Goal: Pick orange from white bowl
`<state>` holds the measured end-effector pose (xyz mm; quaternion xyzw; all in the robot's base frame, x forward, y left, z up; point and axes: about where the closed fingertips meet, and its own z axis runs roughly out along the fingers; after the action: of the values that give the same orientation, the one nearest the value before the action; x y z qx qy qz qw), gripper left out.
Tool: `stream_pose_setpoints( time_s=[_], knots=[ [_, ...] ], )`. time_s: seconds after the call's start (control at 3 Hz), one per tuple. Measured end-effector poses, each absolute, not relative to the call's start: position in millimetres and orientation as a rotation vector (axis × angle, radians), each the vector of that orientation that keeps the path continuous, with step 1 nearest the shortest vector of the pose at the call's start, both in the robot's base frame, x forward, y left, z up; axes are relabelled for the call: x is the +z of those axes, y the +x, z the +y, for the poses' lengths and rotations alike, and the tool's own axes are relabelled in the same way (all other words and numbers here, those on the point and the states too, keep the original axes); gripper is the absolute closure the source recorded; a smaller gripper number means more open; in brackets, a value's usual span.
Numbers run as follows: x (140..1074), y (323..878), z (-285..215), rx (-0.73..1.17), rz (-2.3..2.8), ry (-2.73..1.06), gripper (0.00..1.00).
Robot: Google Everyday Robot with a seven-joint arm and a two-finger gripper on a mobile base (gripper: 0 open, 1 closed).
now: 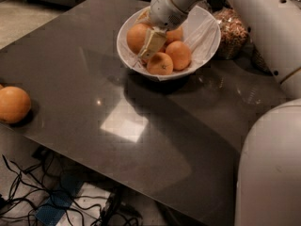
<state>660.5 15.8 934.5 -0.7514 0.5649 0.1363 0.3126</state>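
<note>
The white bowl [207, 41] with its crinkled lining stands at the far middle of the dark table and holds several oranges. My gripper [143, 39] reaches down into its left half from above. One pale finger [152, 44] lies against the right side of the largest orange [135, 36], which sits a little above the other oranges; the other finger is hidden behind it. The gripper is shut on this orange. Two smaller oranges [160, 63] lie in front and to the right.
A loose orange [14, 104] lies at the table's left edge. A glass jar of nuts [233, 32] stands just right of the bowl. My arm and white body [270, 168] fill the right side. Cables [28, 197] lie on the floor below the front edge.
</note>
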Motion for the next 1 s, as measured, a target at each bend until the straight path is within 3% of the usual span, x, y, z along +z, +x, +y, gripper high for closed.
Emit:
stream_pose_setpoints(
  time_s=[1.0],
  knots=[
    [985.6,658.2,-42.8,0.366,1.659,-1.521,1.00]
  ],
)
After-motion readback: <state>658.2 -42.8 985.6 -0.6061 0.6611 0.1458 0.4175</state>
